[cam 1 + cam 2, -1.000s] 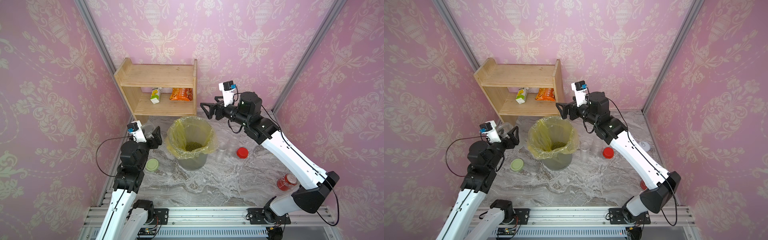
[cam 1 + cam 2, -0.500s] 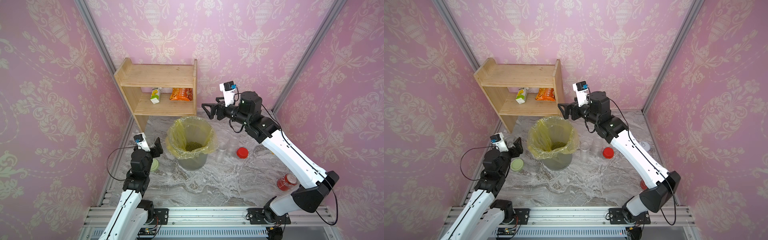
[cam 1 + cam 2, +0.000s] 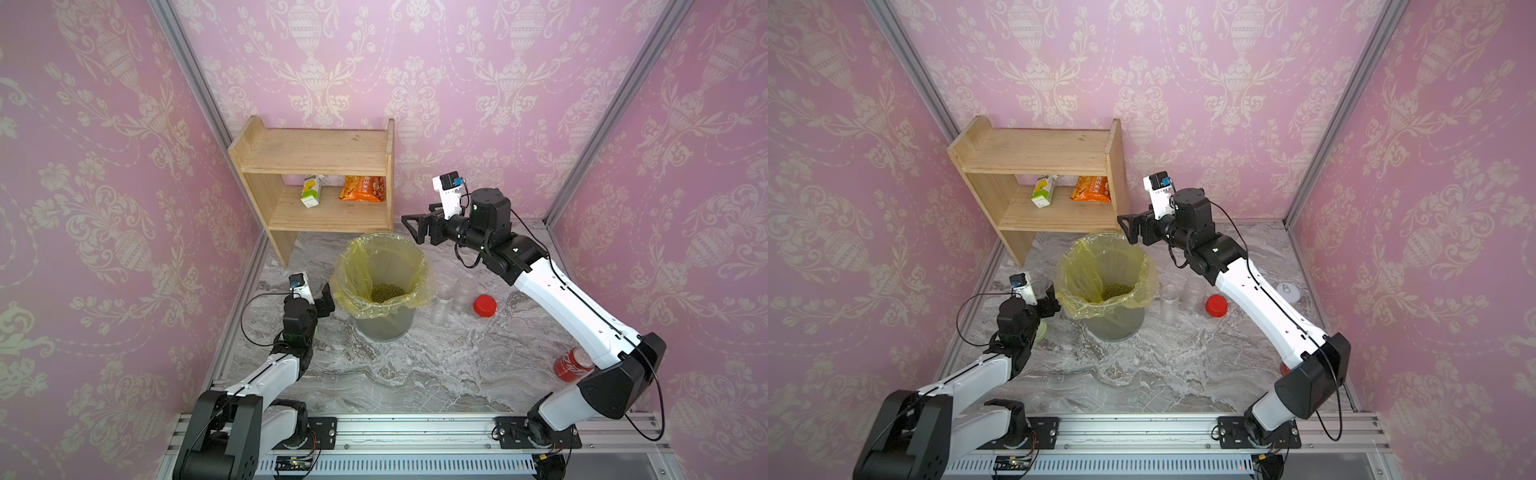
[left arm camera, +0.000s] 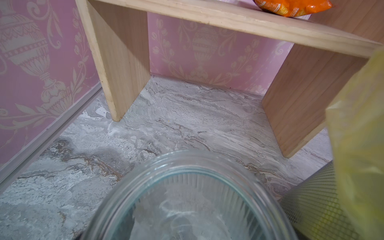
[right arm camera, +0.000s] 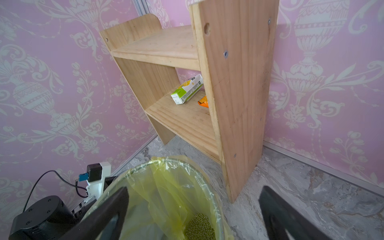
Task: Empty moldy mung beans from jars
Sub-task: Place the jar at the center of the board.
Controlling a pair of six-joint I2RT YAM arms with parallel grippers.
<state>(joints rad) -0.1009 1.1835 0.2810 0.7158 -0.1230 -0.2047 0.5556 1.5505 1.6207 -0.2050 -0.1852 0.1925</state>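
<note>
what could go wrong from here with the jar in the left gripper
1. The left gripper holds the empty wide jar low beside the bin. Setting it down could snag the yellow liner or land on the pale green lid.
2. The right gripper hangs open over the bin's rim. Pulling back, its arm might tip the two open jars or the red can.

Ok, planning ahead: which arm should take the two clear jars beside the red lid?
Right. The right gripper is open, empty, nearer the clear jars; the left gripper holds the wide jar across the bin.
</note>
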